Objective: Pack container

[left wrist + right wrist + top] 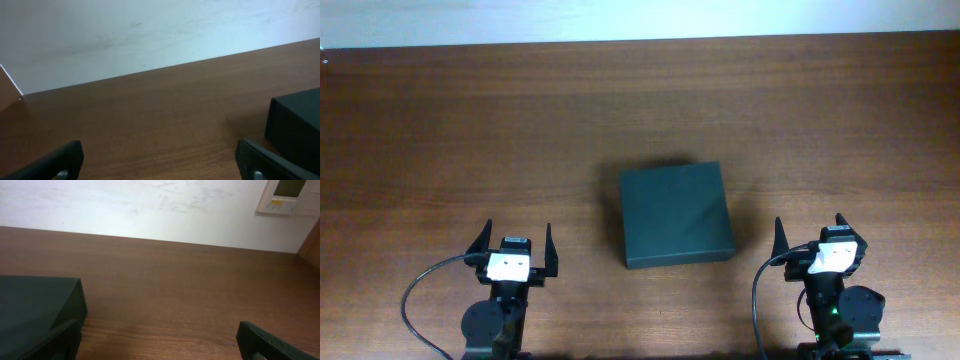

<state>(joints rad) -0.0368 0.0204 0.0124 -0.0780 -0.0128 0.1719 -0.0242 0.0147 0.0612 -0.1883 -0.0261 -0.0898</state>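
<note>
The container is a dark green rectangular box, lid shut, lying flat in the middle of the wooden table. Its corner shows at the right of the left wrist view and at the left of the right wrist view. My left gripper is open and empty, near the front edge to the box's left; its fingers frame bare wood. My right gripper is open and empty, near the front edge to the box's right. Neither touches the box.
The brown wooden table runs back to a white wall. A white wall panel shows at the top right of the right wrist view. Black cables loop by each arm base.
</note>
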